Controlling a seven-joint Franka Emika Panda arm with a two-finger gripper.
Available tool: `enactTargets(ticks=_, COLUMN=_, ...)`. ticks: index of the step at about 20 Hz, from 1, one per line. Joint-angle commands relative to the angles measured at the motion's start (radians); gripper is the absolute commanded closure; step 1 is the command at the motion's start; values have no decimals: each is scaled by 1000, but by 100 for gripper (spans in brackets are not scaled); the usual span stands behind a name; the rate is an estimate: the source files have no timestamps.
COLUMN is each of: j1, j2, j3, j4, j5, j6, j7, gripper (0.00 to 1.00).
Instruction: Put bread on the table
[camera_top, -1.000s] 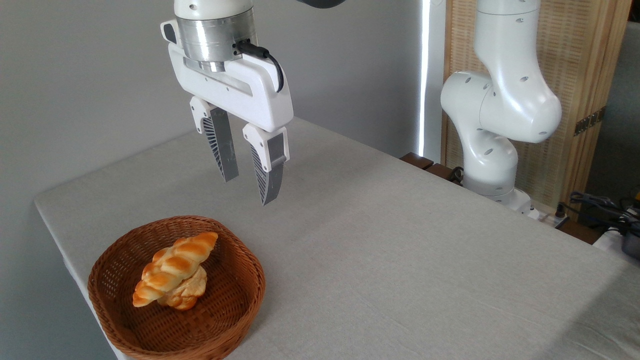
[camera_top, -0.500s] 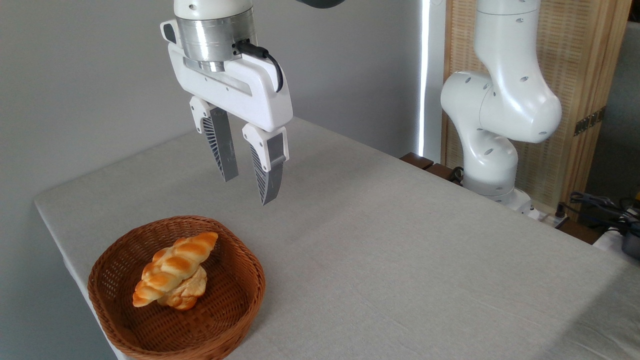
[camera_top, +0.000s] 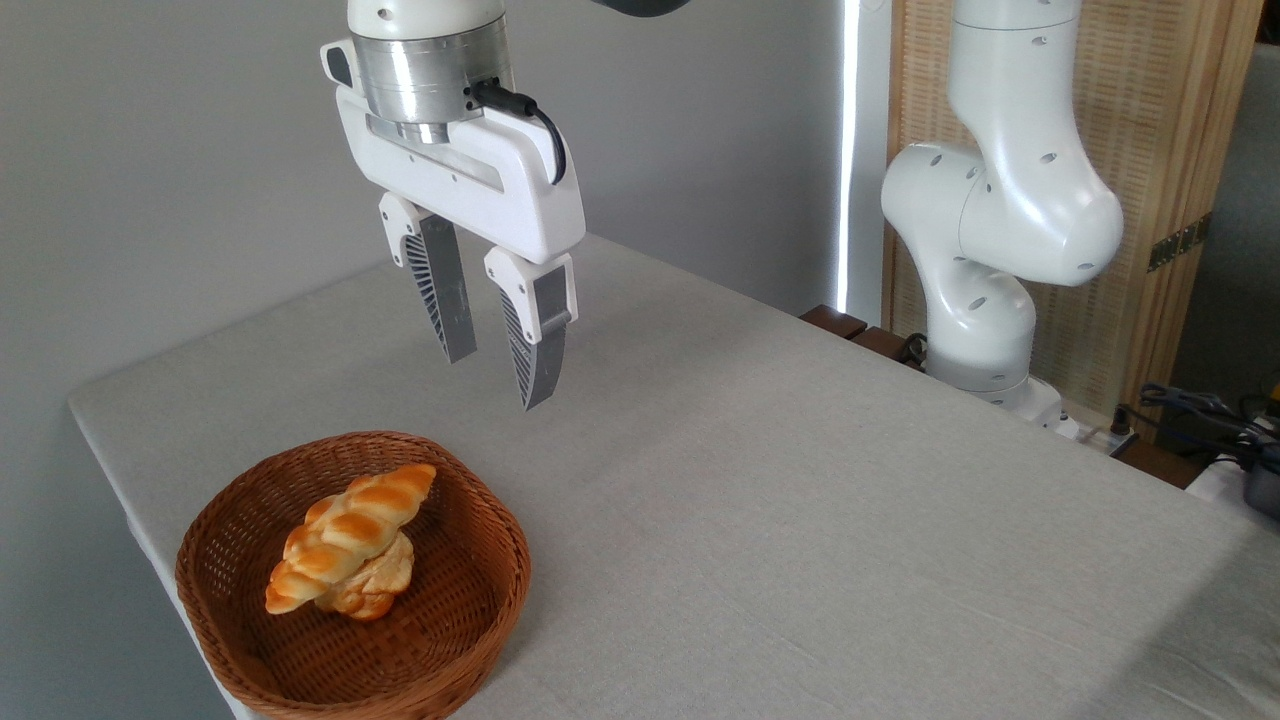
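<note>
**Station inventory: loaf in basket, gripper aloft**

1. Writing and labels: I can read none on the arm, the basket or the cloth.

2. Gripper (camera_top: 497, 378): hangs in the air, fingers pointing down, jaws apart with nothing between them. It sits at about 1 o'clock from the basket, well above it and touching nothing.

3. Bread (camera_top: 348, 538): braided golden loaf, lying inside the wicker basket (camera_top: 455, 640), long axis running from 7 to 1 o'clock. It rests on top of a paler bun (camera_top: 378, 585) that peeks out underneath.

4. Table (camera_top: 820, 520): grey cloth. The basket stands near its lower-left corner, close to the left edge.

5. Change since half a second ago: I see none. Gripper, loaf and basket sit exactly as they did.

6. Edges and room: from the basket, bare cloth runs wide toward 2, 3 and 4 o'clock. The table's left edge drops off just beside the basket at 9 o'clock. The arm base (camera_top: 985, 340) stands beyond the far right edge, with cables (camera_top: 1200, 410) further right.
</note>
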Motion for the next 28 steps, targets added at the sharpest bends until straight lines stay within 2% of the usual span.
enactTargets(ticks=1, j1=9, j2=2, j3=-7, j4=1, j5=-18, j6=11, j7=9, gripper=0)
enactTargets(ticks=11, j1=9, j2=5, j3=-7, j4=-5, j5=-27, j6=86, j7=-17, gripper=0)
enactTargets(ticks=18, j1=8, j2=23, j3=-17, j4=-27, j5=-53, j6=221, j7=-186, gripper=0)
enactTargets(ticks=23, j1=6, j2=75, j3=-54, j4=-34, j5=-58, j6=336, j7=-304, gripper=0)
enactTargets(ticks=28, j1=-20, j2=115, j3=-71, j4=-36, j5=-49, j6=426, j7=-396, gripper=0)
